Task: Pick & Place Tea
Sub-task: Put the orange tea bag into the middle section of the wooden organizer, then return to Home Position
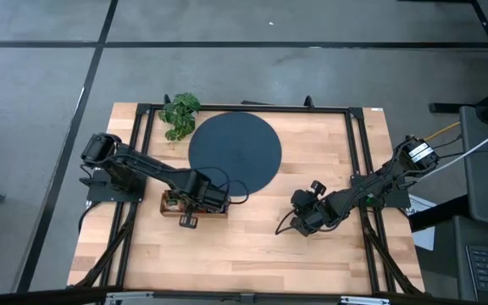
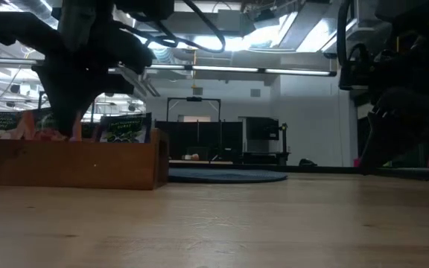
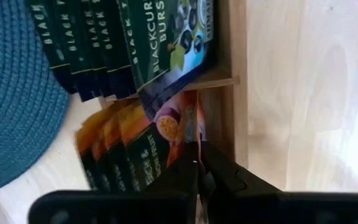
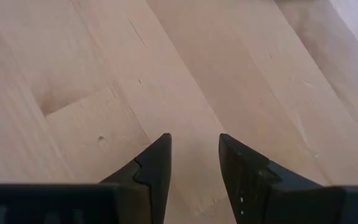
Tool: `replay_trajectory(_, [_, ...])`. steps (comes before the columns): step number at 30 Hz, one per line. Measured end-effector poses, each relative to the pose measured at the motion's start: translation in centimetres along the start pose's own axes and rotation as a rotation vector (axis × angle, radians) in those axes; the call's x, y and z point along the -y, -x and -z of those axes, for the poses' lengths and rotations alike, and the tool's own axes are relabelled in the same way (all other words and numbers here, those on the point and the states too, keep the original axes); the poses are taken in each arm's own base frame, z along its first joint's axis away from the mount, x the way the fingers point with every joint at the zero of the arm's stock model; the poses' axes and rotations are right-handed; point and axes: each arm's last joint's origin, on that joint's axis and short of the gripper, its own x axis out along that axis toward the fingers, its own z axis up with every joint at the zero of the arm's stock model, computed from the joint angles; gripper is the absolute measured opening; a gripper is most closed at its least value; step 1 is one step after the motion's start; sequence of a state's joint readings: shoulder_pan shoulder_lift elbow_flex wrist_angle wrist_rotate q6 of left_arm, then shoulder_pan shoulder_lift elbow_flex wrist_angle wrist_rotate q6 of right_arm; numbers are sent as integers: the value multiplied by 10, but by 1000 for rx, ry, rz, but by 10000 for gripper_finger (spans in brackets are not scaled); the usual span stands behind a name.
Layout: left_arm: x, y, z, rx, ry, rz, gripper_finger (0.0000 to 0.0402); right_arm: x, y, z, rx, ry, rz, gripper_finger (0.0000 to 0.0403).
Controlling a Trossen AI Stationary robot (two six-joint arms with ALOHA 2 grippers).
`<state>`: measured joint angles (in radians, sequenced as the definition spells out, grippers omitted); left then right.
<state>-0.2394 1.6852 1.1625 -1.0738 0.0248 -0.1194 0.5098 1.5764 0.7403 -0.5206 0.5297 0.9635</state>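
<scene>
So the wooden worktop [image 1: 252, 229] takes up most of the overhead shot, with a big dark round mat [image 1: 234, 151] sitting toward the far side and a leafy green plant [image 1: 180, 113] just beside its left edge. Close to the mat's near-left edge is the brown wooden tray [image 1: 181, 206], and that's where the tea is: a row of dark green blackcurrant sachets [image 3: 135, 43] in one compartment and a row of orange-topped sachets [image 3: 129, 149] in the next one, all standing on edge and leaning a bit. The left hand [image 3: 199, 171] is down right over the tray, fingers clenched together and pinching the edge of the end orange sachet [image 3: 178, 124], the one nearest the tray's side wall. The right hand [image 4: 194, 158] is well apart from all that, over bare wood on the right side, fingers partly spread with nothing between them.
</scene>
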Motion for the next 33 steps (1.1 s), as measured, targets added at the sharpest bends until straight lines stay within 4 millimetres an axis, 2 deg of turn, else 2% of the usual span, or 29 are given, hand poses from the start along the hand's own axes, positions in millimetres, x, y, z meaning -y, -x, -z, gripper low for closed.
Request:
replay_trajectory(7, [-1,1,0,12,-3,-25,23,0,0,0,0,1,0,136])
replay_trajectory(13, [1,7,0,31,-7,-7,58,0,0,0,1,8,0,136])
replay_trajectory(17, [1,15,-5,67,2,-25,85,0,0,-1,21,47,7,136])
replay_trajectory(20, [1,23,-9,103,27,-64,95,-2,0,-1,6,4,-17,136])
replay_trajectory(28, [6,46,-20,209,37,-100,93,-10,1,-7,42,-60,-111,136])
replay_trajectory(33, [22,59,-27,384,-31,-149,95,-16,3,0,98,121,-180,136])
